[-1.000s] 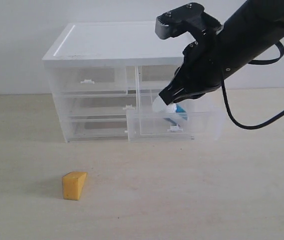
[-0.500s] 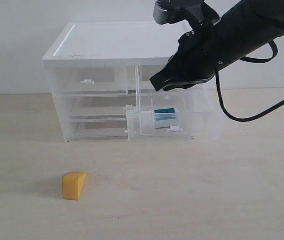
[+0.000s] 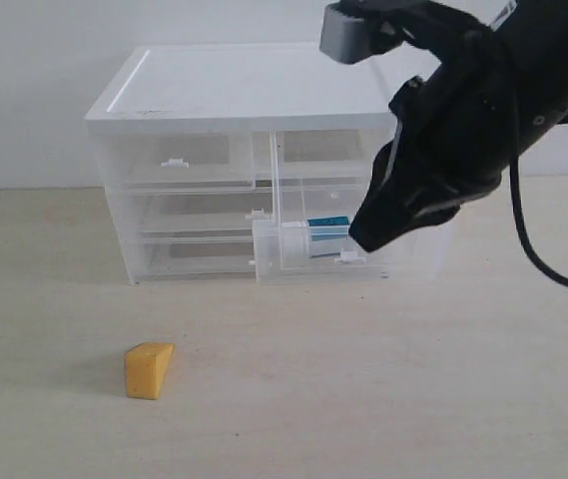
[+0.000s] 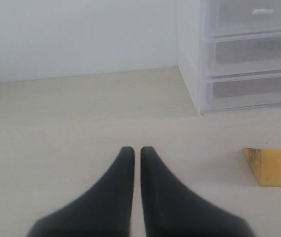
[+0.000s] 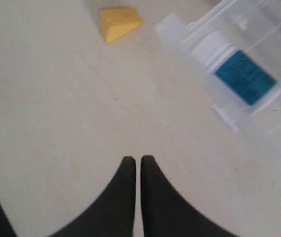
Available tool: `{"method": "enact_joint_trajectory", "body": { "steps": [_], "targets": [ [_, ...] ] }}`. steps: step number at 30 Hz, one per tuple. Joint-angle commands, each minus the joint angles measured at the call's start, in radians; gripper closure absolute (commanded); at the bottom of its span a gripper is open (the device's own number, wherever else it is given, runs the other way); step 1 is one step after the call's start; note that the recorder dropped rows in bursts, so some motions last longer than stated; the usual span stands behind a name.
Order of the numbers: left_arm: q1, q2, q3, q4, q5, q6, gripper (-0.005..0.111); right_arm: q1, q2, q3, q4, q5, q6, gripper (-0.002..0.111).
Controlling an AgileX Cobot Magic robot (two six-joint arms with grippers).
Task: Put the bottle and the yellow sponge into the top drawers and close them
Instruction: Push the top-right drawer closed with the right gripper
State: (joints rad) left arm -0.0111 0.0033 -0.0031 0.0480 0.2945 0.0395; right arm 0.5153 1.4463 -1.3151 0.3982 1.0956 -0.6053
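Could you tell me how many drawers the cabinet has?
4: top left drawer shut; top right drawer pulled out, holding the bottle; middle drawer and bottom drawer below.

The right gripper (image 3: 365, 238) left the bottle (image 3: 325, 232) in the drawer (image 3: 298, 263).

**Q:** Surface?
**A:** Pale, matte, wood-look table (image 3: 413, 399). My left gripper (image 4: 133, 150) hangs over a bare patch of it.

**Q:** What sits directly on it?
**A:** Two things. The yellow sponge (image 4: 267, 166), a wedge lying flat, is just past my left jaws' tips, off toward the cabinet's side. The cabinet (image 4: 239, 59), white with clear fronts, stands farther ahead of those jaws, apart from the sponge.

**Q:** From the other arm?
**A:** The sponge is well ahead of my right gripper (image 5: 133, 160). The cabinet is near, to one side.
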Motion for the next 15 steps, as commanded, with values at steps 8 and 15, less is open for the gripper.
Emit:
{"method": "enact_joint_trajectory", "body": {
  "steps": [8,15],
  "targets": [
    [0.002,-0.003,0.003,-0.005,0.002,-0.007,0.103,0.074,0.059,0.082,-0.148,-0.027,0.115,0.085],
    [0.002,-0.003,0.003,-0.005,0.002,-0.007,0.103,0.074,0.112,0.082,-0.150,-0.168,0.152,0.064]
  ]
}}
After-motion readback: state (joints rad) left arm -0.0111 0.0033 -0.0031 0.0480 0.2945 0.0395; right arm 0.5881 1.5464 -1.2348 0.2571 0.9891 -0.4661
